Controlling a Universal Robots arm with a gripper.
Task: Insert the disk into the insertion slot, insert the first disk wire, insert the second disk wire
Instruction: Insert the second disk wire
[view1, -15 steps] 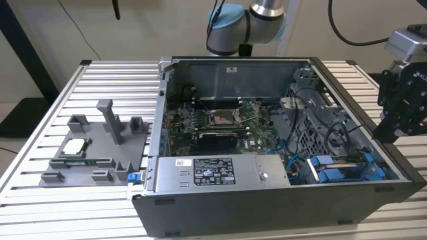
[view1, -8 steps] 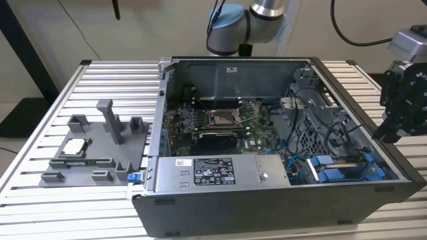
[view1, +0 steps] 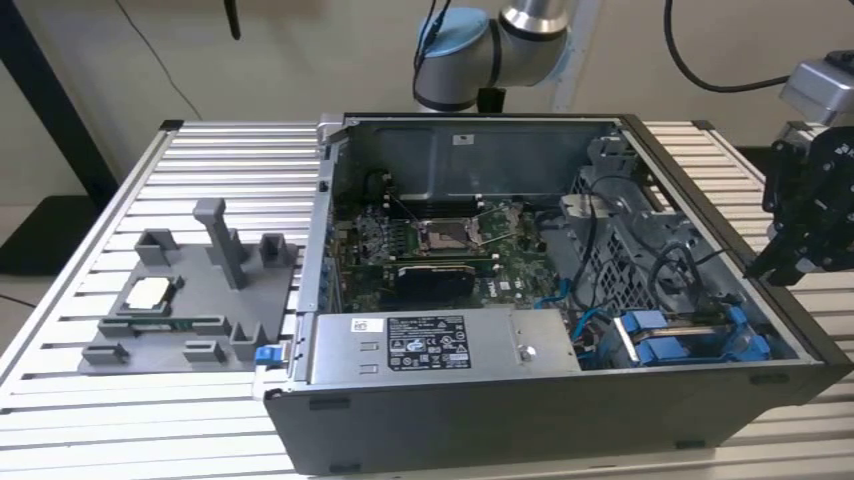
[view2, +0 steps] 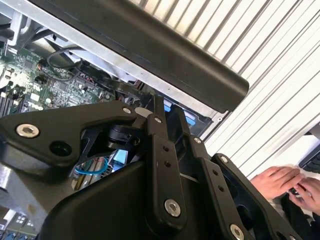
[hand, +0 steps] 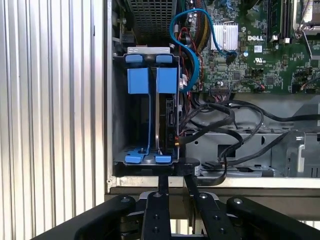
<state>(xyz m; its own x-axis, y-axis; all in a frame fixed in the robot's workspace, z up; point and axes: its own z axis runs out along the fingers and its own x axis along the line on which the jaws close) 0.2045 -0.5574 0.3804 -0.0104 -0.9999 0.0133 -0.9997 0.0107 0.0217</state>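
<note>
**Exterior view.** An open computer case (view1: 561, 300) lies on a slatted aluminium table (view1: 240, 170). One gripper (view1: 774, 268) hangs outside the case wall at the exterior view's right. It is above and just beside the drive cage (view1: 681, 345), touching nothing. The cage sits in the near corner of the case and shows bright blue carrier plastic; the disk inside cannot be made out here. One silver power-supply box (view1: 441, 345) lies along the near wall, and one green motherboard (view1: 441, 240) lies behind it. One grey fixture plate (view1: 187, 300) rests on the table at the exterior view's left.

**First wrist view.** The disk (hand: 166, 115) stands on edge in the drive cage. It shows as a thin grey-silver edge with a dark connector face, clipped in a blue carrier. Two blue carrier frames sit side by side: the left-hand frame (hand: 138, 82) and the frame holding the disk. The gripper sits just short of the cage's near end, apart from the disk. Its two fingers (hand: 163, 185) stand a narrow gap apart, with nothing between them. A blue cable (hand: 192, 50) loops beside the cage; whether it is plugged in cannot be told.

**Second wrist view.** The two fingers (view2: 159, 130) point at blue plastic (view2: 190, 119) under the dark case rim (view2: 175, 55). A person's hands (view2: 280, 182) rest beyond the table.
</note>
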